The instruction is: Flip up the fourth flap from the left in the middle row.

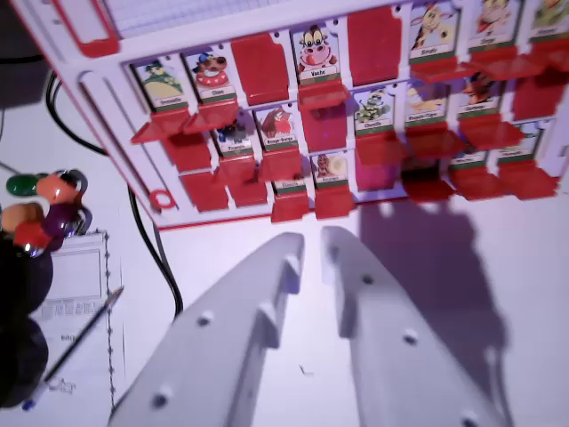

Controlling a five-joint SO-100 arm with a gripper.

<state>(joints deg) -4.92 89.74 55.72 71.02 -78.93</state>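
A red and white flap board (142, 133) lies across the top of the wrist view, with three rows of flaps. Many flaps stand up and show cartoon animal cards, such as the cow card (316, 55). In the middle row, a raised card (277, 126) stands beside a flat, plain red flap (325, 128) on its right in the wrist view. My white gripper (313, 245) points at the board's near edge, below that flap and a short way off it. Its jaws are nearly together with nothing between them.
A black cable (151, 245) runs down the wrist view's left beside the board. Coloured rounded pieces (44, 209) and a dark object (22, 347) sit at the far left. A printed sheet (76, 285) with a pencil (76, 342) lies beneath them. The gripper's shadow (436, 267) falls on the white table.
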